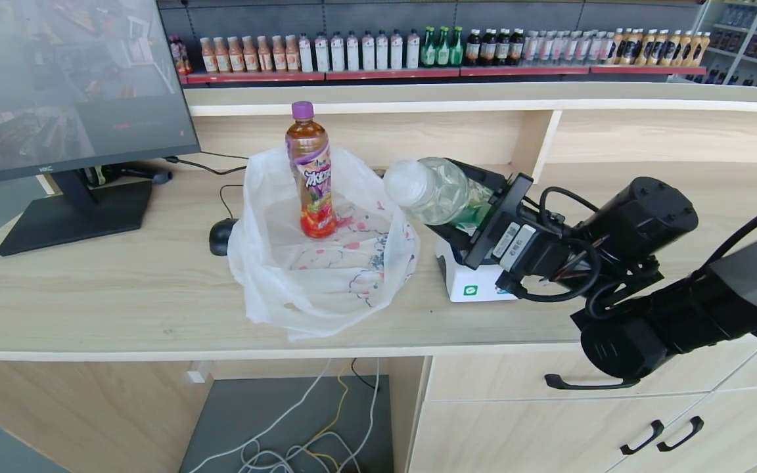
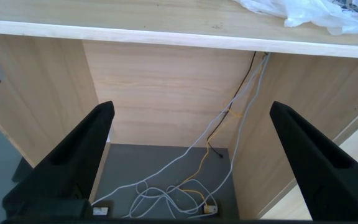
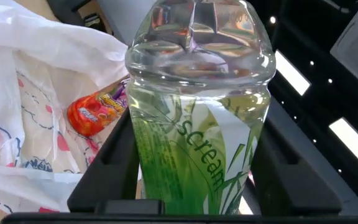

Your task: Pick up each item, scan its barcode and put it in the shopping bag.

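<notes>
Lettered green label on clear bottle (image 3: 199,155), characters on juice bottle (image 1: 313,180), logo on monitor (image 1: 69,79) bezel, green icon on scanner (image 1: 474,289)

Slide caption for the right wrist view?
Right gripper clamps a clear green-labelled bottle beside the shopping bag, orange drink inside.

Right gripper (image 1: 462,209) holds clear bottle (image 1: 428,189) above scanner (image 1: 474,286), beside shopping bag (image 1: 326,279)
</notes>
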Available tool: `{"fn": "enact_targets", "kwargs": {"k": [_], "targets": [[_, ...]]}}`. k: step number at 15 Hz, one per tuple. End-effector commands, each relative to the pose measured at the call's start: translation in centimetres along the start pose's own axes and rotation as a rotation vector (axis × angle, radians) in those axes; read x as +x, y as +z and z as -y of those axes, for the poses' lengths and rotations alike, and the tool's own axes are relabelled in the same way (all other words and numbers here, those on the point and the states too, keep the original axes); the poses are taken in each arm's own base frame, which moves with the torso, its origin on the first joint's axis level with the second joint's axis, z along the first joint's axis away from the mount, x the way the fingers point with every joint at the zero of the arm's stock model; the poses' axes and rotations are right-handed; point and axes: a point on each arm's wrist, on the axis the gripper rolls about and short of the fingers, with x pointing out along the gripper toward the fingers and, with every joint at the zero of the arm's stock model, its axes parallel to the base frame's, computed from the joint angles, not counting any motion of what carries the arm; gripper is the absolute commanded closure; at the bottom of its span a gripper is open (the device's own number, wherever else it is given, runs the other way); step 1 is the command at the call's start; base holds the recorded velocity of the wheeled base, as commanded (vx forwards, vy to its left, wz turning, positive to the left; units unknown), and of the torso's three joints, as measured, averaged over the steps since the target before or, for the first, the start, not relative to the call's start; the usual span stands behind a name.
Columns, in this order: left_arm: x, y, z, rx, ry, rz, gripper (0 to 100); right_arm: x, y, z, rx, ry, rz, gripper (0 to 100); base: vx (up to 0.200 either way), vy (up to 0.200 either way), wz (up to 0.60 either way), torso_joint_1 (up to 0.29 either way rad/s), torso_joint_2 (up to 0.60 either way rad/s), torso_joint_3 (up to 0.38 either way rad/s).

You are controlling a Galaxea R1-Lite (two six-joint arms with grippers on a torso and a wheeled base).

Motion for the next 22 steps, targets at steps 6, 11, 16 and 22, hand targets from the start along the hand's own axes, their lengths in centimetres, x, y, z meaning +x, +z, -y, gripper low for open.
{"fn": "enact_targets", "kwargs": {"k": [6,11,16,22], "targets": [[0.0,0.0,0.0,0.0,0.0,0.001,0,0.37,-0.66,-0.36,0.002,0.001,0.006,100,0.0,0.0,0.0,0.0,0.0,0.0],[0.0,0.0,0.0,0.0,0.0,0.001,0,-0.03,-0.7,-0.95,0.013,0.031,0.012,100,0.0,0.0,0.0,0.0,0.0,0.0],[0.0,0.0,0.0,0.0,0.0,0.001,0,0.0,-0.66,-0.97,0.013,0.031,0.013,100,0.0,0.0,0.0,0.0,0.0,0.0],[0.0,0.0,0.0,0.0,0.0,0.001,0,0.0,-0.66,-0.97,0.013,0.031,0.012,100,0.0,0.0,0.0,0.0,0.0,0.0]]}}
